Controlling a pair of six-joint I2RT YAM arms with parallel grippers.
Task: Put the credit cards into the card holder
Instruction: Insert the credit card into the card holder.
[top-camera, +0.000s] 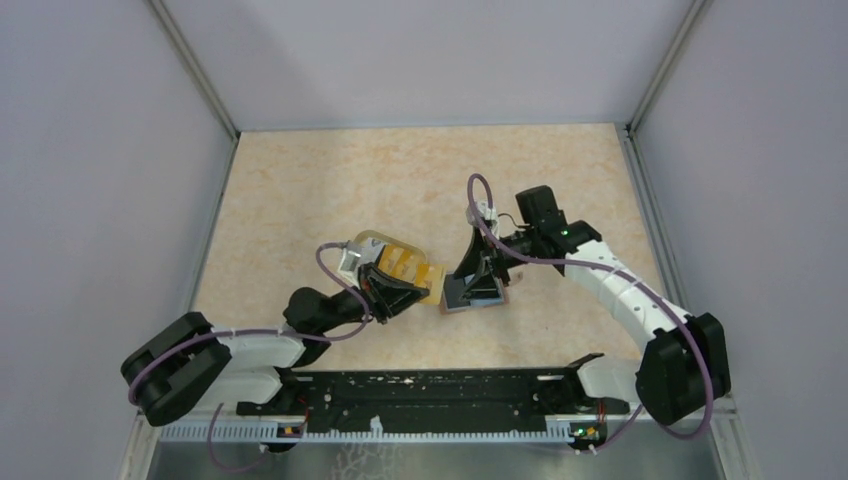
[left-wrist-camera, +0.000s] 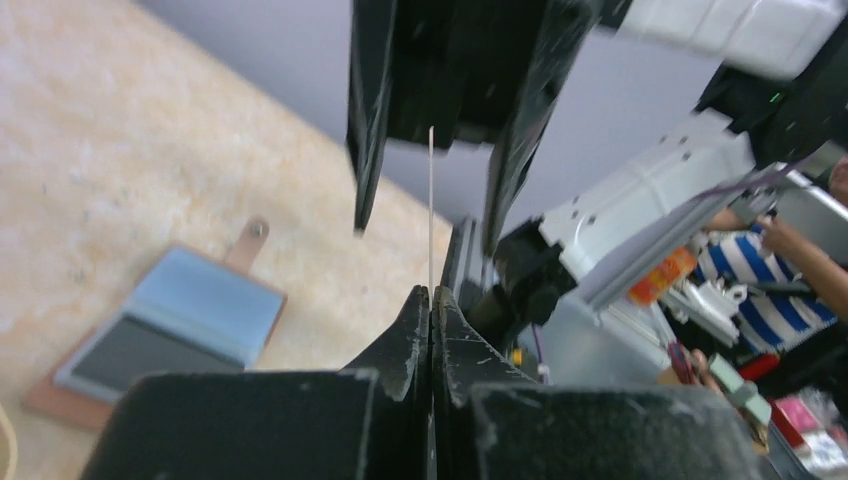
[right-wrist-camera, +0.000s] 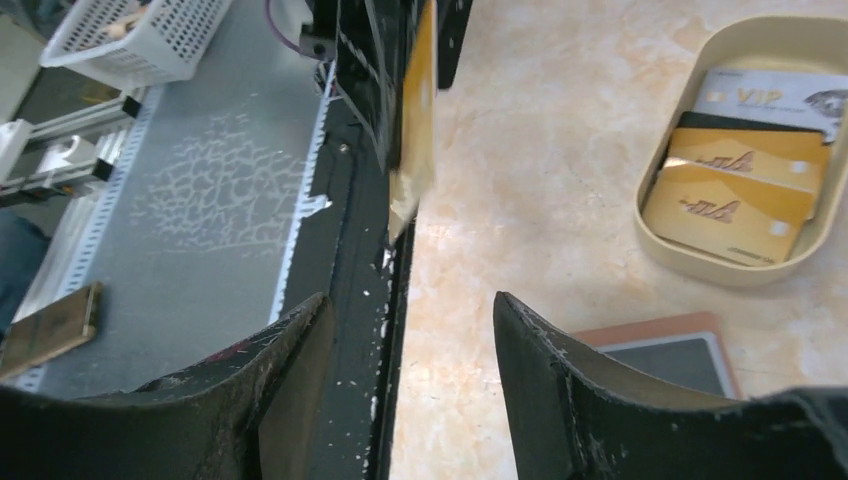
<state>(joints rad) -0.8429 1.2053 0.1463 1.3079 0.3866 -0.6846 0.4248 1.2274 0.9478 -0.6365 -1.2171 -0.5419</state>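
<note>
My left gripper (top-camera: 405, 285) (left-wrist-camera: 431, 292) is shut on one orange-yellow credit card (top-camera: 432, 287) (right-wrist-camera: 418, 120), seen edge-on as a thin white line (left-wrist-camera: 430, 200) in the left wrist view. My right gripper (top-camera: 478, 270) (right-wrist-camera: 410, 310) is open. Its fingers (left-wrist-camera: 365, 120) stand apart on either side of that card's far end without gripping it. The card holder (top-camera: 470, 298) (left-wrist-camera: 190, 320) (right-wrist-camera: 670, 350) lies open on the table below the right gripper, blue lining up. More credit cards, one white (right-wrist-camera: 770, 95) and two orange (right-wrist-camera: 735, 190), lie in a tray.
The yellowish oval tray (top-camera: 372, 238) (right-wrist-camera: 690, 265) sits left of the card holder, behind the left gripper. A black rail (top-camera: 430, 385) runs along the near table edge. A white basket (right-wrist-camera: 140, 35) stands beyond it. Walls close off three sides of the table.
</note>
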